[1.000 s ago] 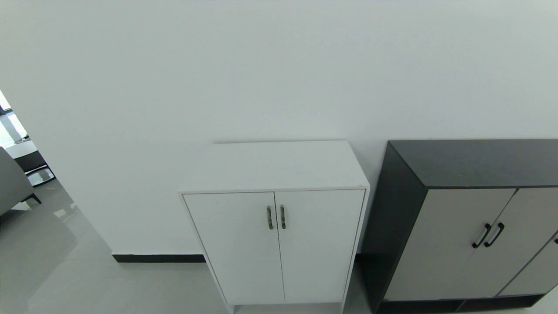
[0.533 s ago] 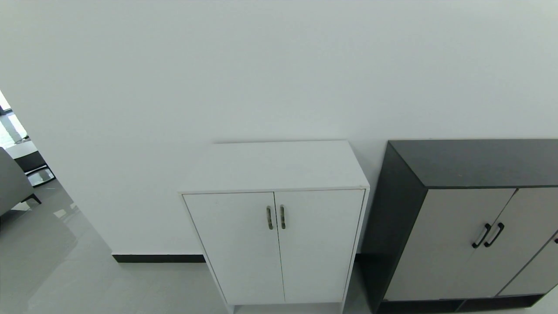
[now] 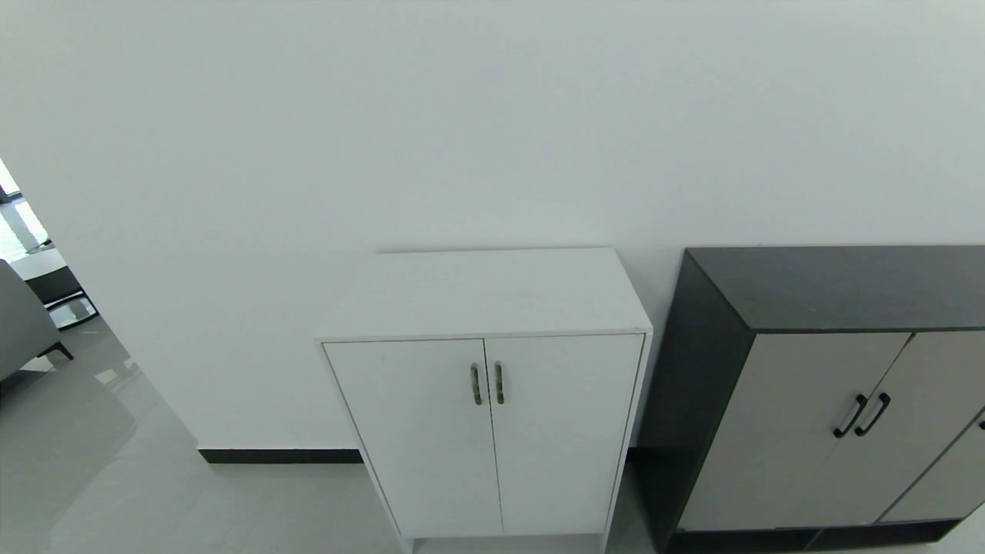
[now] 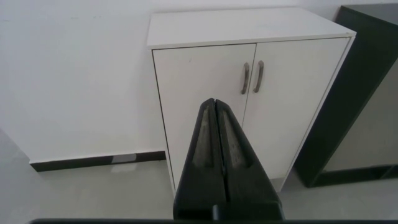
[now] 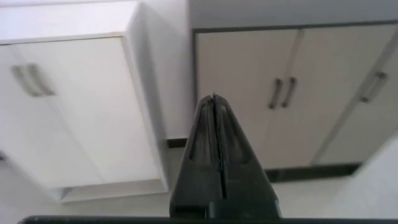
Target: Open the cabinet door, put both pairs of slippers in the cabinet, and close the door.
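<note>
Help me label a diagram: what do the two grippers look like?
The left gripper and right gripper look alike: each is black, with two long fingers tapering to a narrow tip from a wide base. The left one's finger faces are dull grey.

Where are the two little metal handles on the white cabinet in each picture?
Head view: the two slim metal handles sit side by side at the door seam of the white wooden cabinet, mid-picture.
Left wrist view: the handles lie beyond the tip of the shut left gripper.
Right wrist view: the handles, blurred, are well aside from the right gripper.
Shared landmark: the dark cabinet with grey doors beside the white one.
</note>
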Controlling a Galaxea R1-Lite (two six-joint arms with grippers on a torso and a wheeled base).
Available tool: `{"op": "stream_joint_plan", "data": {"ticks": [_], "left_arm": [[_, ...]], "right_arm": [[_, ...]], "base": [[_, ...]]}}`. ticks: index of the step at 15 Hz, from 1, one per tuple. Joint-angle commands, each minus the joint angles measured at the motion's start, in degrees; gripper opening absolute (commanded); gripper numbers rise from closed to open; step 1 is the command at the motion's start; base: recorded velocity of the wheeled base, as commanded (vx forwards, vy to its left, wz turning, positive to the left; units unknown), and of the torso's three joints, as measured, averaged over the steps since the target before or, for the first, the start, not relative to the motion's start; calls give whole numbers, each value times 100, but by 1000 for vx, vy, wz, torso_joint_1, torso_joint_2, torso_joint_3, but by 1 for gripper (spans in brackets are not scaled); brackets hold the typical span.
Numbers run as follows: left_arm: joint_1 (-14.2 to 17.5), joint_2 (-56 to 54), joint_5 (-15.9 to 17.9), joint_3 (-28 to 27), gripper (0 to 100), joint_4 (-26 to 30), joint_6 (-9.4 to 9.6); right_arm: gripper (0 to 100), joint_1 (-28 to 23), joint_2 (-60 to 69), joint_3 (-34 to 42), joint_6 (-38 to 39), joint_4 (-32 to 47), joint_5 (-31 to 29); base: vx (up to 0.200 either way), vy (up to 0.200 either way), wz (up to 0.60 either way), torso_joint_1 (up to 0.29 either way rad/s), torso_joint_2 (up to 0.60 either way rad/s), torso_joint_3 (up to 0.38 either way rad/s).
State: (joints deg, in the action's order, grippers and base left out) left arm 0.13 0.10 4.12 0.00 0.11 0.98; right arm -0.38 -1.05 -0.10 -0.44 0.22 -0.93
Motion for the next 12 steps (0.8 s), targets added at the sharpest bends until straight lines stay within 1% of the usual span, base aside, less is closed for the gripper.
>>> {"op": "stream_joint_plan", "data": {"ticks": [1, 12], "left_arm": [[-5, -1, 1, 0, 0, -2, 8], [4, -1, 1, 0, 0, 7, 8]], "right_arm": [[0, 29, 105, 1, 9, 4, 5], [0, 20, 105, 1, 61, -4, -39]], "base": [[0, 0, 0, 0, 0, 0], [0, 0, 0, 0, 0, 0]]}}
